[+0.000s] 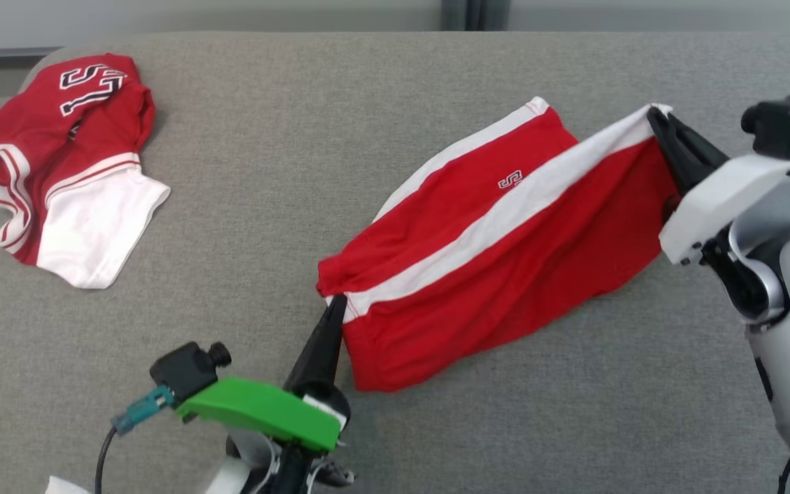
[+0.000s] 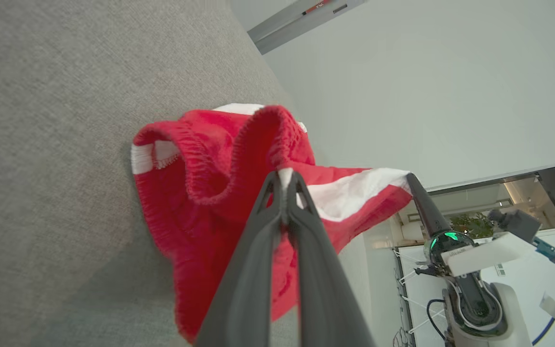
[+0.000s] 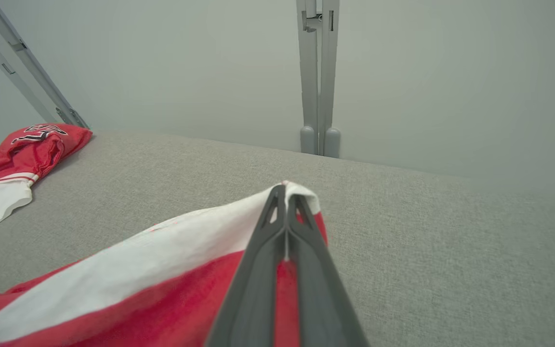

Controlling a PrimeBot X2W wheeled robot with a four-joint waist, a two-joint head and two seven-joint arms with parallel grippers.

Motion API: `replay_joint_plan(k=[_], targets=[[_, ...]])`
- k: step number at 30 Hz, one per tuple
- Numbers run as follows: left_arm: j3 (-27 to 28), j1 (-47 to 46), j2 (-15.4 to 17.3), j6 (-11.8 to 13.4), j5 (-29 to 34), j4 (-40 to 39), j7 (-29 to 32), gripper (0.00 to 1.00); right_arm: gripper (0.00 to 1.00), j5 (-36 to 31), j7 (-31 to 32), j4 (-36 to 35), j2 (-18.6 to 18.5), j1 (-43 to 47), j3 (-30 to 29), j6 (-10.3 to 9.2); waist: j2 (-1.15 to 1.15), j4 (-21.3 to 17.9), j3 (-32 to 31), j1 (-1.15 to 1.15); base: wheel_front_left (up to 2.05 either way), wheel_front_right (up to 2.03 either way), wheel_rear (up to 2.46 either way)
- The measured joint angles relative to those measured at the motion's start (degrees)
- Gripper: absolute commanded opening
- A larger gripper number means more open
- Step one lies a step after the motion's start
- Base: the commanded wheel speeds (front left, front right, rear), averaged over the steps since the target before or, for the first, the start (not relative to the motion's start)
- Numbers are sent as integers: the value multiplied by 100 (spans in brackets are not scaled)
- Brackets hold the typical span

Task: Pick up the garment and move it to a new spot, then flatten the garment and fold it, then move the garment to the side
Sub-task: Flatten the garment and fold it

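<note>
**A:** Head view first. Where is the garment (image 1: 505, 261)?

**B:** From the centre out toward 3 o'clock on the grey table (image 1: 299, 137). It is a pair of red shorts with a broad white stripe and a small emblem. The stripe is pulled taut between both grippers and the red cloth sags below it.

**A:** And the jaws?

**B:** The left gripper (image 1: 337, 302), at 6 o'clock, is clenched on the waistband end. The right gripper (image 1: 655, 113), at 2 o'clock, pinches the white hem corner. A second red-and-white jersey (image 1: 59, 165) lies crumpled at 10 o'clock, well apart.

**A:** Left wrist view?

**B:** The fingers meet at the centre, nipping a bit of white cloth. The gathered elastic waistband (image 2: 210, 193) loops open toward 10 o'clock. The stripe runs off to 3 o'clock, where the other arm's tip holds it.

**A:** Right wrist view?

**B:** The fingers are closed at the centre on the white corner (image 3: 301, 193). The stripe and red cloth fall away toward 8 o'clock, and the jersey is at 9 o'clock.
</note>
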Motion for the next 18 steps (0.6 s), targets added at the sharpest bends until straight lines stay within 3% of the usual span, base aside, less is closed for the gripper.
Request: replay_joint_plan(k=[8, 18], targets=[[181, -964, -388, 145, -11, 1078, 94, 0, 0, -162, -323, 1907, -5, -1579, 645, 0, 0, 249, 415, 0, 0, 0, 0], [202, -1469, -671, -35, -56, 1798, -88, 0, 0, -298, -883, 3786, 74, -2650, 1204, 1, 0, 476, 875, 0, 0, 0, 0]])
